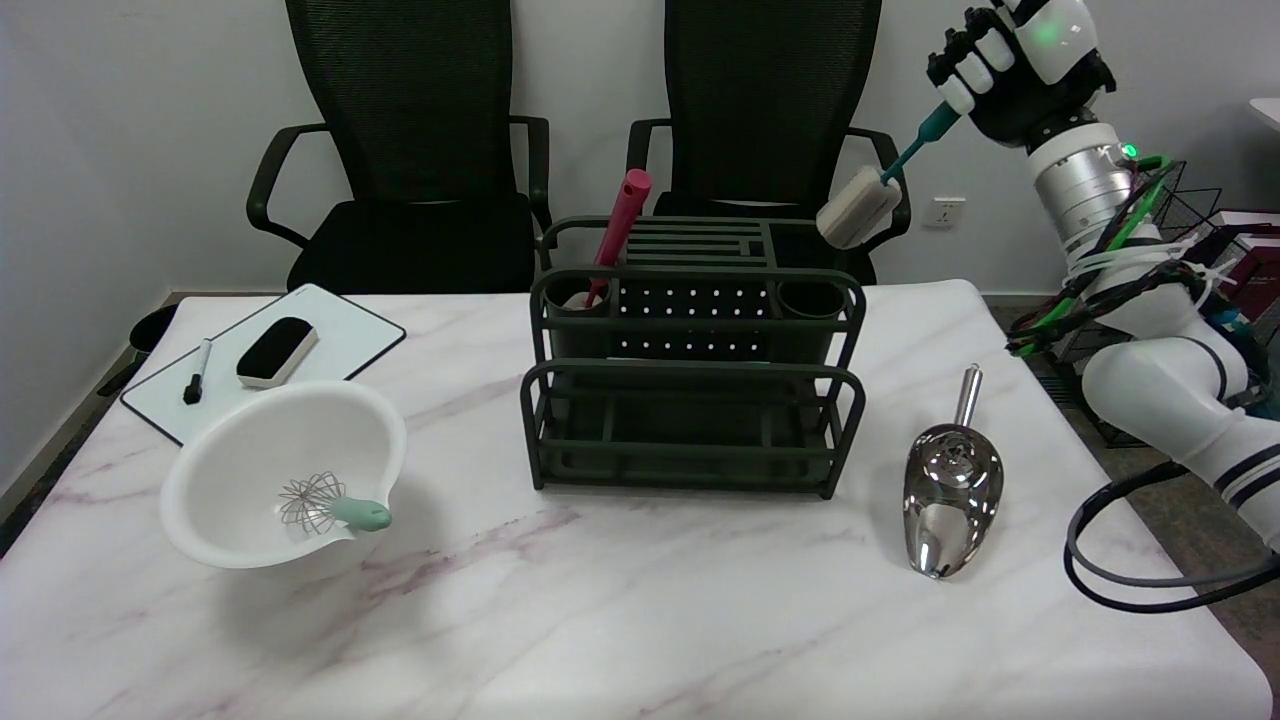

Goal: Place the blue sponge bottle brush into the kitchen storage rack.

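1. While the right hand [1005, 75] clamps the teal handle, fingers curled tight, the blue sponge bottle brush [880, 190] hangs sponge-down, tilted, in the air above the kitchen storage rack [690, 355] at its right rear corner.
2. That high grip leaves the sponge end free to drop into the right cup [810, 300], which looks empty.
3. Left cup's taken by a red utensil [617, 235].
4. Open air around the brush; the rack's top rail is the edge to clear.
5. Scoop [950, 480] and bowl [285, 470] sit well apart.
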